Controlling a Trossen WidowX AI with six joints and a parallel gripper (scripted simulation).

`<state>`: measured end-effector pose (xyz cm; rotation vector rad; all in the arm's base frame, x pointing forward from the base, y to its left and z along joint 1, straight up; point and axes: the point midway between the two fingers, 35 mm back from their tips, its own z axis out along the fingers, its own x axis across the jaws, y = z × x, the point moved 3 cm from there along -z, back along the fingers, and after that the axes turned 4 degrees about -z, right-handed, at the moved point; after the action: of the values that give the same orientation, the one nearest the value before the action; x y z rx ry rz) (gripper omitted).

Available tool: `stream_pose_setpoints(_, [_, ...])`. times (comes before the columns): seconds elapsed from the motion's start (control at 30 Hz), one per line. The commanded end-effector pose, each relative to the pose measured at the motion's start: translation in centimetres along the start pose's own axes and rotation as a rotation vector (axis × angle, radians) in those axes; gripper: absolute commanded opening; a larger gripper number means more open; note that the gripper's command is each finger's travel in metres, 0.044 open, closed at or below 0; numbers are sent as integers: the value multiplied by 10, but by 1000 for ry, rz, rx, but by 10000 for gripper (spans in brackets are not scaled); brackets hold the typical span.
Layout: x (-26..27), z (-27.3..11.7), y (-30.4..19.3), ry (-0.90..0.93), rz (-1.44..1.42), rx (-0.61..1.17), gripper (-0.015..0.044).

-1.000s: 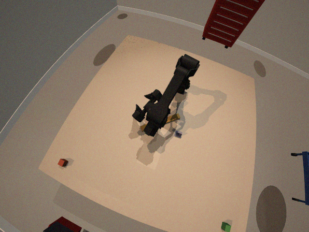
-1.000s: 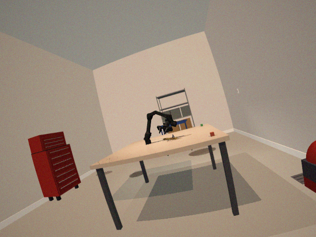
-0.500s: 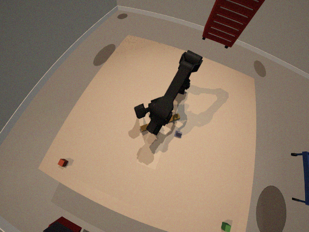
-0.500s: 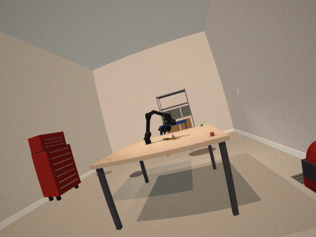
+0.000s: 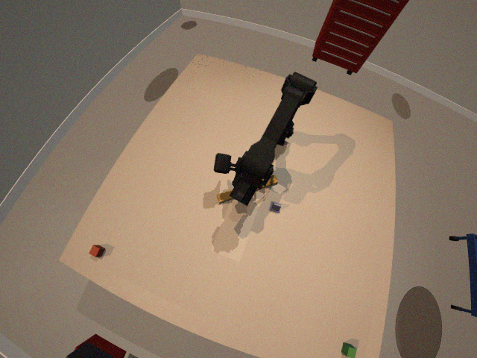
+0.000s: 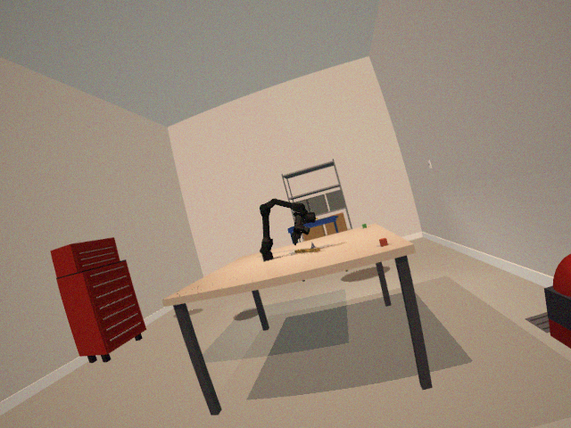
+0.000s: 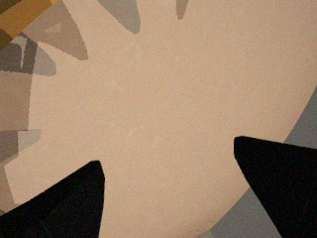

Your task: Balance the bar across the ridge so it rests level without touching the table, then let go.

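1. Bar (image 5: 225,197) (image 6: 306,251) (image 7: 22,17), yellow-orange, lies low over the table (image 5: 173,154) (image 6: 285,271) (image 7: 163,89), near the small bluish ridge (image 5: 275,206) (image 6: 312,245) and apart from it; contact beneath the bar is too small to make out.
2. Pincer (image 5: 235,166) (image 6: 295,242) (image 7: 169,159): its fingers stand spread, pinching nothing, above the table. The wrist view puts the bar off to one corner, outside the gap.
3. Red tool chest (image 5: 358,34) (image 6: 111,299): its drawers look shut, so what they contain cannot be told.
4. Metal shelf unit (image 6: 309,169): gray bins (image 6: 317,203) sit on a middle level, brown boxes (image 6: 342,223) below. Their contents cannot be seen.
5. Red cube (image 5: 96,250) (image 6: 383,242) and green cube (image 5: 349,349) (image 6: 364,226) rest on the table, well apart.
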<state>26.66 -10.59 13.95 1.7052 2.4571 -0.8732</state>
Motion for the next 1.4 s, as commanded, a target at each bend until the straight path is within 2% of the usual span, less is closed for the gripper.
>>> stream_pose_setpoints(0.0, [6, -3, 2, 34, 113, -43, 315])
stream_pose_setpoints(0.57, [32, -20, 12, 256, 634, -192, 315])
stream_pose_setpoints(1.1, [57, -42, 19, 543, 1077, -237, 315])
stream_pose_setpoints(1.37, [61, -39, 23, 572, 1116, -235, 315])
